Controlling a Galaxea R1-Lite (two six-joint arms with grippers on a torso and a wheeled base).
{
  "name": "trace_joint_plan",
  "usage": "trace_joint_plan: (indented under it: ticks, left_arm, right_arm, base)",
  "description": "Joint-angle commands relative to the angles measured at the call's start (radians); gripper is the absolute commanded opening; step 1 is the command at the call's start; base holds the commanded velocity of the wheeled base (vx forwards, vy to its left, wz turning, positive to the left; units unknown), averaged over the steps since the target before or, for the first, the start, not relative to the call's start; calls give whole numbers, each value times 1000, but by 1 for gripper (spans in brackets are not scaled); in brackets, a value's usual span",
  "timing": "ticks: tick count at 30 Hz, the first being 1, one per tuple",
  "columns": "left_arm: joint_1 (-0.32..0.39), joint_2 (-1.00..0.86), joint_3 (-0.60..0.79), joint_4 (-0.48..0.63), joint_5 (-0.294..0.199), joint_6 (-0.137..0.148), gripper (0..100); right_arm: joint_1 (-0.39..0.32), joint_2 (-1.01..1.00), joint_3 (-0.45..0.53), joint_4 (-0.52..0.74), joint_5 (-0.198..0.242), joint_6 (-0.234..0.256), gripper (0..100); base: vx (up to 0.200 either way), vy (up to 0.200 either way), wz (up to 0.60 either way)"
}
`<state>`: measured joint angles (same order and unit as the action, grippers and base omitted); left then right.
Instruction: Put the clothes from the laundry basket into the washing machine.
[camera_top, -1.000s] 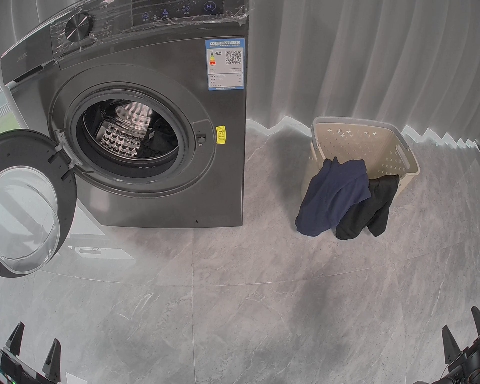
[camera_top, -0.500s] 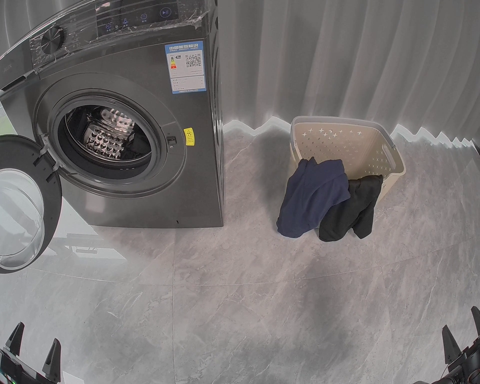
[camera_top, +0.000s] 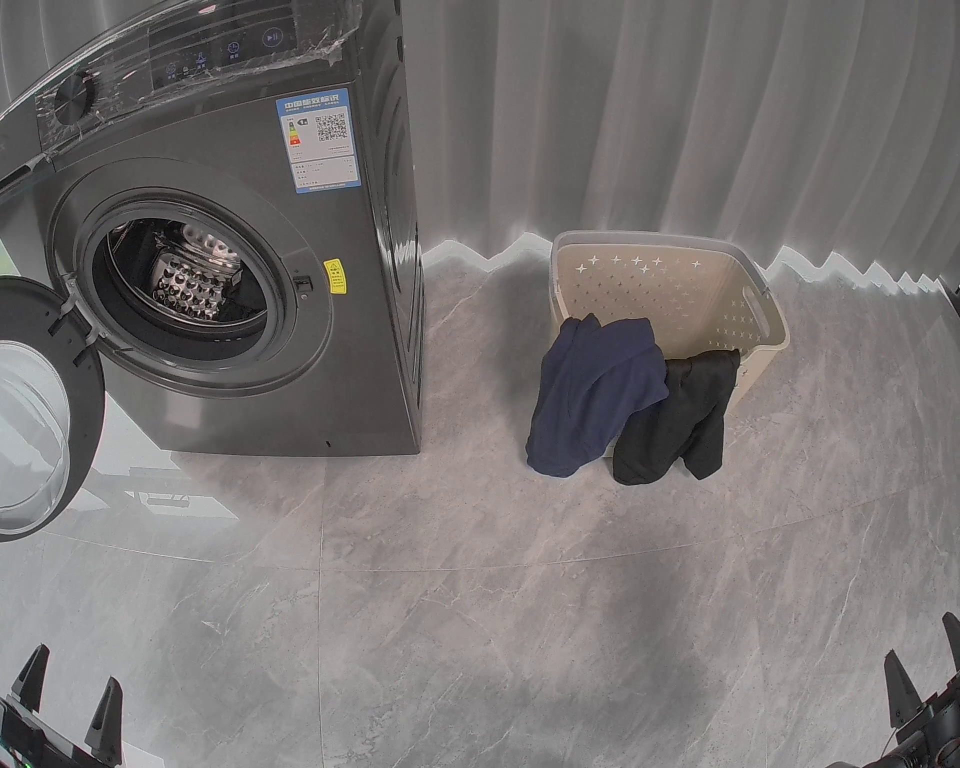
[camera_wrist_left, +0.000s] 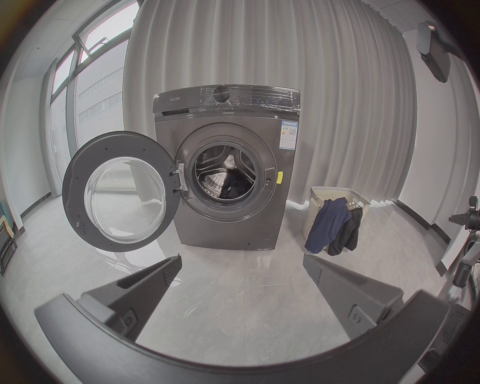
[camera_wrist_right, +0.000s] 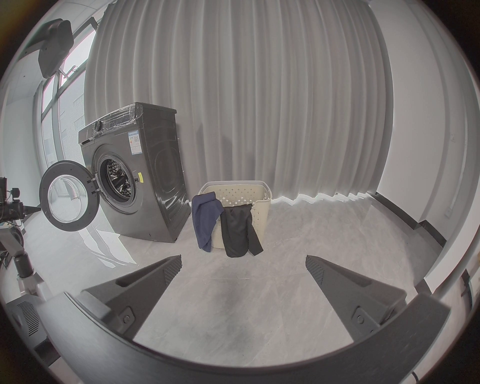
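Over the basket (camera_top: 655, 285) rim hung 2 garments (camera_top: 595, 395); left gripper (camera_wrist_left: 241, 260) and right gripper (camera_wrist_right: 242, 260) gaped empty, far off, so approaching seemed next.

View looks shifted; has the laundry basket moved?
No. The basket keeps its place beside the washing machine; both slid left together, so the camera moved.
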<state>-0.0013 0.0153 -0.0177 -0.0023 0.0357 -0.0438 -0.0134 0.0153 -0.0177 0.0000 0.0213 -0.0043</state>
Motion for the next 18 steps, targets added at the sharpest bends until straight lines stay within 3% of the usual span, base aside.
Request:
trace_joint_plan:
  ticks: [1,15,18]
  left_arm:
    - [1,-12,16,1,0,-1,100]
    - [0,-12,16,1,1,-1,100]
    - [0,-12,16,1,0,-1,100]
  right_arm:
    - [0,-6,16,0,0,-2,100]
    - [0,-6,16,0,0,-2,100]
    - [0,-6,16,0,0,0,100]
  base:
    - [0,-200,0]
    - [0,-200,0]
    - [0,0,0]
